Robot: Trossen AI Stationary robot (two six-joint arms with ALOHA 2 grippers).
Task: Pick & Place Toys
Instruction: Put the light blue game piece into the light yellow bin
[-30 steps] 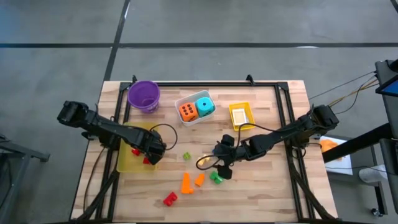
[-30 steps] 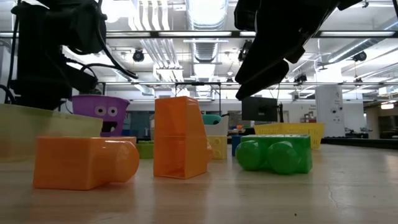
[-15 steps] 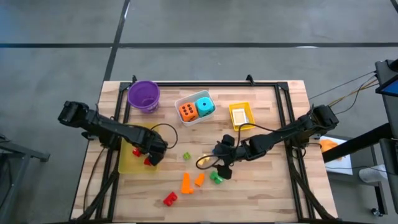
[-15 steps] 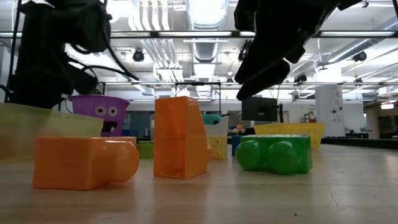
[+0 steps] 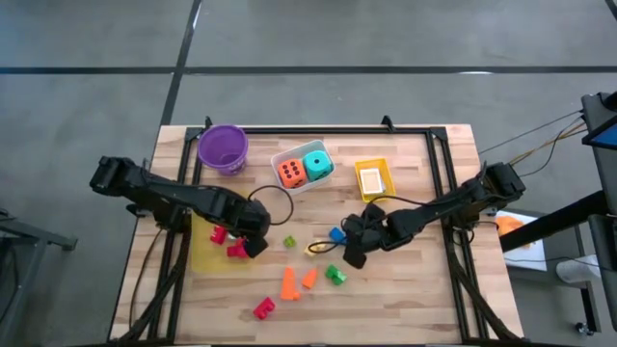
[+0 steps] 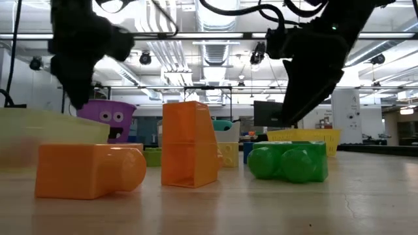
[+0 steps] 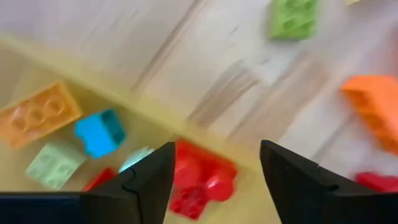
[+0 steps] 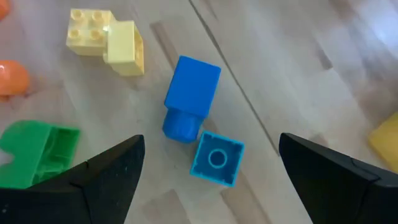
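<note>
My left gripper (image 5: pixel 255 241) hangs open over the right rim of the yellow tray (image 5: pixel 198 255), pointing down and holding nothing. Below its fingers a red block (image 7: pixel 202 180) lies inside the tray by the rim (image 7: pixel 93 81), with blue (image 7: pixel 99 132), orange (image 7: pixel 37 112) and pale green blocks beside it. My right gripper (image 5: pixel 355 251) slants down, open, above two blue blocks (image 8: pixel 191 96) (image 8: pixel 216 158) lying on the wood; it touches neither. A yellow block (image 8: pixel 109 34) and a green block (image 8: pixel 34 152) lie close by.
Two orange blocks (image 5: pixel 287 282) (image 5: pixel 308 278), a green block (image 5: pixel 335 275) and a red block (image 5: pixel 262 307) lie toward the near edge. A small green block (image 5: pixel 288 241) lies between the grippers. Far side: purple bowl (image 5: pixel 224 147), white tray with two dice (image 5: pixel 301 167), small yellow tray (image 5: pixel 373 178).
My left gripper has risen and gone toward the table's right edge, from over the yellow tray's inside to over its right rim. My right gripper has turned and shifted a little toward the table's right edge, which uncovers the blue blocks in the high view.
</note>
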